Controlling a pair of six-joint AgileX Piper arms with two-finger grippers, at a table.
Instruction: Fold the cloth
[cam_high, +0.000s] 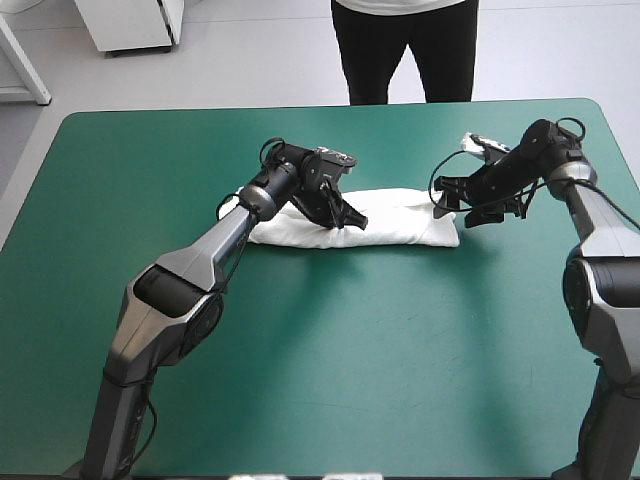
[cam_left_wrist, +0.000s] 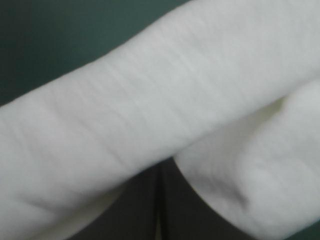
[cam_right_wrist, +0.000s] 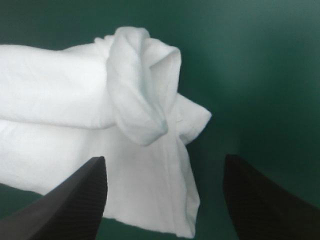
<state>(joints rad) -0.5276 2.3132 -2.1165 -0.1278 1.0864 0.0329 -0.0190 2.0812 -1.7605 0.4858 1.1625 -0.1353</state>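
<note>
The T-shirt lies as a long, narrow folded bundle on the table, between the two grippers. From the high view, the left gripper is pressed down onto the bundle near its middle, so most of the cloth's length runs out to either side of it. The right gripper sits just beside the bundle's end, low over the teal-green cover.

The wrist views show more closely how either gripper's fingers stand. In the left wrist view the left gripper has its black fingers drawn together with only a thin pale sliver between them. Their tips are buried under two thick rolls of the T-shirt, so it is clamped on the cloth. A strip of table shows beyond the roll.

In the right wrist view the right gripper stands wide, holding nothing. The T-shirt lies ahead of it and reaches in between the fingers, nearer one finger than the other. This view shows the bundle's end up close: stacked layers with a loose flap curled over the top, and bare table ahead of the other finger.
</note>
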